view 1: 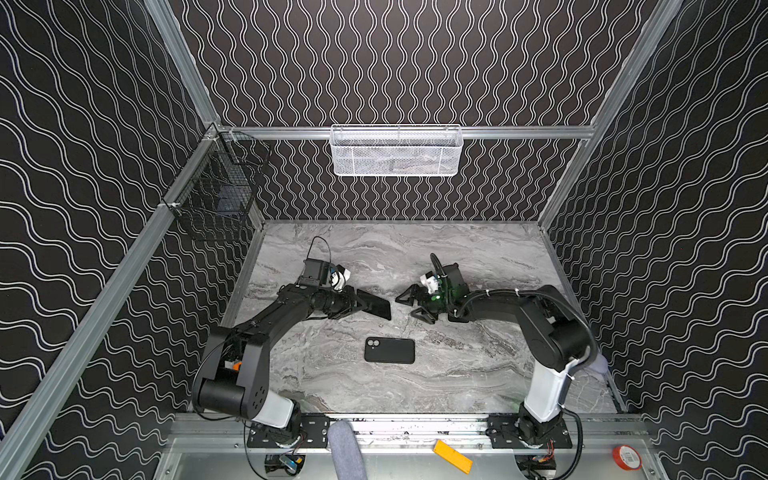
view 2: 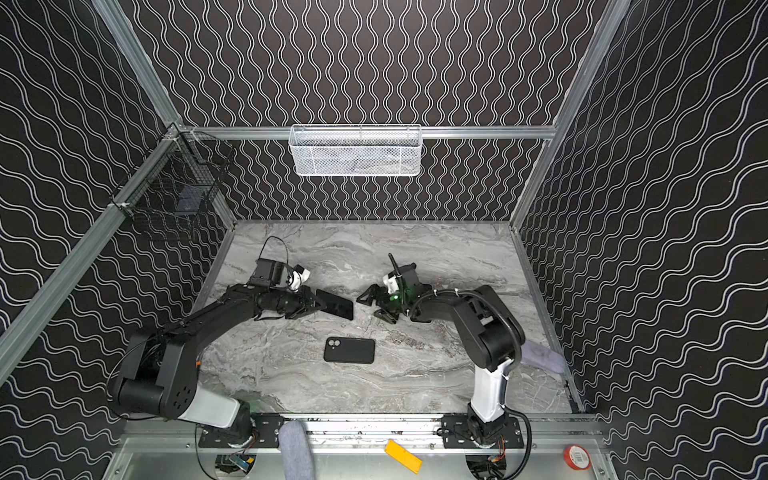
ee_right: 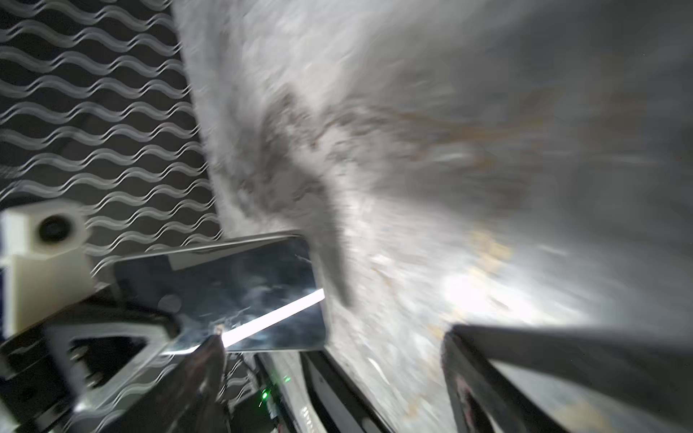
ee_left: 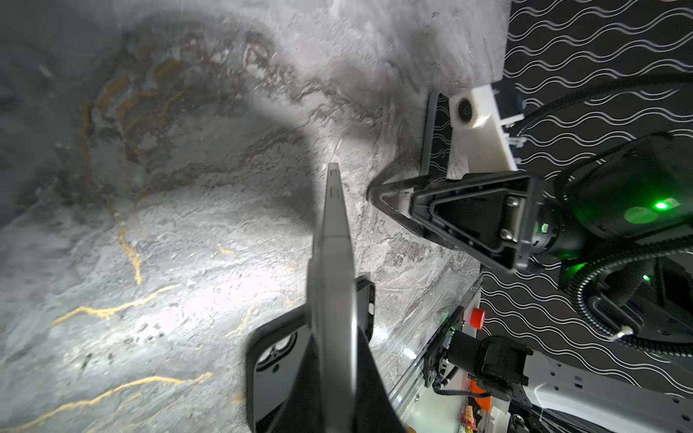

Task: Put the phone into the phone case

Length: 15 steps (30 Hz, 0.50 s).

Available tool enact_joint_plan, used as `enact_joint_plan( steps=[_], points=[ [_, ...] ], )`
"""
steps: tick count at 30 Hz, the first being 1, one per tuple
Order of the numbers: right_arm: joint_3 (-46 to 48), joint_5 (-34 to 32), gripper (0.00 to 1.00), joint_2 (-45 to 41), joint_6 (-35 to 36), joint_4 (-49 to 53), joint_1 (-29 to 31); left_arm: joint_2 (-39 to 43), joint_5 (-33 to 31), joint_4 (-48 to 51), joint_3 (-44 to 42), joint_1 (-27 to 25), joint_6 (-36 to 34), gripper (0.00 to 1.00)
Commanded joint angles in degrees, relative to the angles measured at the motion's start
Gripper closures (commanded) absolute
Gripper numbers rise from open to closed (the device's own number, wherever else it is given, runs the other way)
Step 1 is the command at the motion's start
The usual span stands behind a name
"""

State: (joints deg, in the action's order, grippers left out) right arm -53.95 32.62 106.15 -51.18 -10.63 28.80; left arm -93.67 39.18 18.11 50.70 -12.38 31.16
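My left gripper (view 1: pixel 362 304) (view 2: pixel 316 303) is shut on one end of the phone (view 1: pixel 377 309) (view 2: pixel 337 306), a dark slab held above the marble table, its free end toward the middle. In the left wrist view the phone (ee_left: pixel 332 255) runs edge-on out from between my left gripper's (ee_left: pixel 333 375) jaws. The black phone case (view 1: pixel 390 350) (view 2: pixel 350 350) (ee_left: pixel 273 371) lies flat nearer the front, camera cutout to the left, apart from both grippers. My right gripper (view 1: pixel 412 306) (view 2: pixel 375 307) (ee_right: pixel 333 337) stands open and empty, just right of the phone's (ee_right: pixel 225 292) free end.
A white mesh basket (view 1: pixel 395 151) hangs on the back wall and a black wire basket (view 1: pixel 216 195) on the left wall. A yellow piece (view 1: pixel 452 456), a red tape roll (view 1: pixel 626 457) and a grey roll (view 1: pixel 345 449) lie at the front rail.
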Motion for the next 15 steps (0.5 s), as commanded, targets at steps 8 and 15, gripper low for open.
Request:
enact_joint_plan(
  steps=[8, 15],
  points=[
    [0.69, -10.09, 0.06, -23.43, 14.51, 20.41, -3.40, 7.79, 4.80, 0.82, 6.36, 0.07, -1.23, 1.00],
    [7.00, -15.22, 0.04, -46.59, 24.27, 24.12, -5.33, 11.10, 12.73, 0.95, 9.41, 0.00, -1.27, 1.00]
  ],
)
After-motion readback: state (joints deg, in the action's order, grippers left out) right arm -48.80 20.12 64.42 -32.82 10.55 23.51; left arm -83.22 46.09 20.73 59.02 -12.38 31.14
